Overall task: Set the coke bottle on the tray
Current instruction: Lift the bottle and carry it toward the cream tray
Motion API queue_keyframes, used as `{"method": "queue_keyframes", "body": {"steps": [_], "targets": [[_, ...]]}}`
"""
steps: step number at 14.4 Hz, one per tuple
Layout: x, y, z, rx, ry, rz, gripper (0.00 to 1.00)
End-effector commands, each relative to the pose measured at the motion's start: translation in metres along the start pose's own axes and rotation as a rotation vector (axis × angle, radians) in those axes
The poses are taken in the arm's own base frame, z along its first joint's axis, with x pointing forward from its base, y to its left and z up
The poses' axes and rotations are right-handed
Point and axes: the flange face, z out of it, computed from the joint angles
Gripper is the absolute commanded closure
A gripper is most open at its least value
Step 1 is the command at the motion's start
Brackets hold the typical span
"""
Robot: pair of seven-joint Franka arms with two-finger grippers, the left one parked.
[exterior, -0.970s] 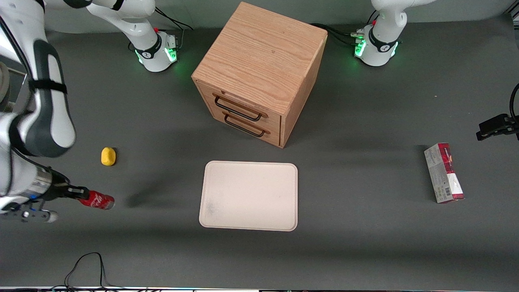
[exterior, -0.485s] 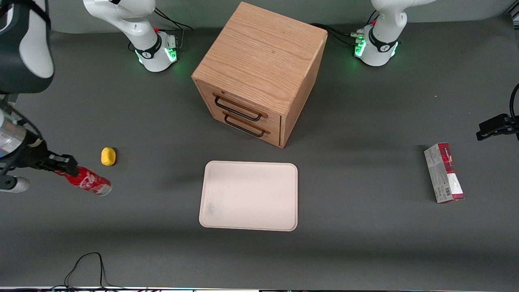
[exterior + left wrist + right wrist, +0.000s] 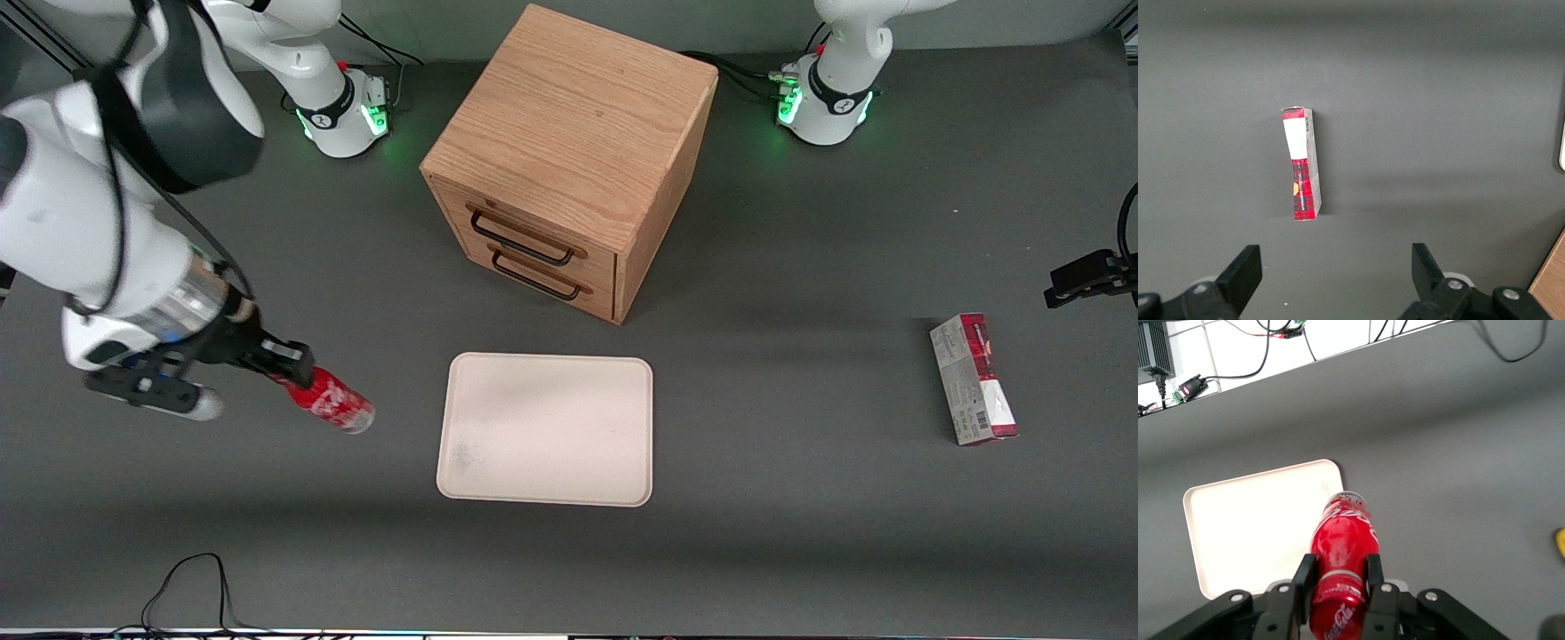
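Near 1 tray (image 3: 544,429): gripper (image 3: 289,363) gripping 1 coke bottle (image 3: 333,403).

Wooden cabinet (image 3: 569,160) w/ two drawers, dark handles, stood mid-table, top drawer (image 3: 524,233) above bottom one (image 3: 542,279), both shut. Red-and-grey carton (image 3: 973,379) lay flat toward parked arm's end, also seen from left wrist (image 3: 1302,163). Black cable (image 3: 191,582) looped at table edge (image 3: 800,569) nearest front camera.
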Motion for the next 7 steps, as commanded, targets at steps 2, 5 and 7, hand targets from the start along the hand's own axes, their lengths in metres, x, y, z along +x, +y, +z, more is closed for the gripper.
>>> {"method": "queue_keyframes", "body": {"steps": [2, 5, 7], "targets": [[0.006, -0.047, 0.083, -0.029, 0.019, 0.019, 1.00], [0.021, -0.058, 0.130, 0.023, 0.046, 0.028, 1.00], [0.018, -0.067, 0.166, 0.034, 0.037, 0.017, 1.00]]}}
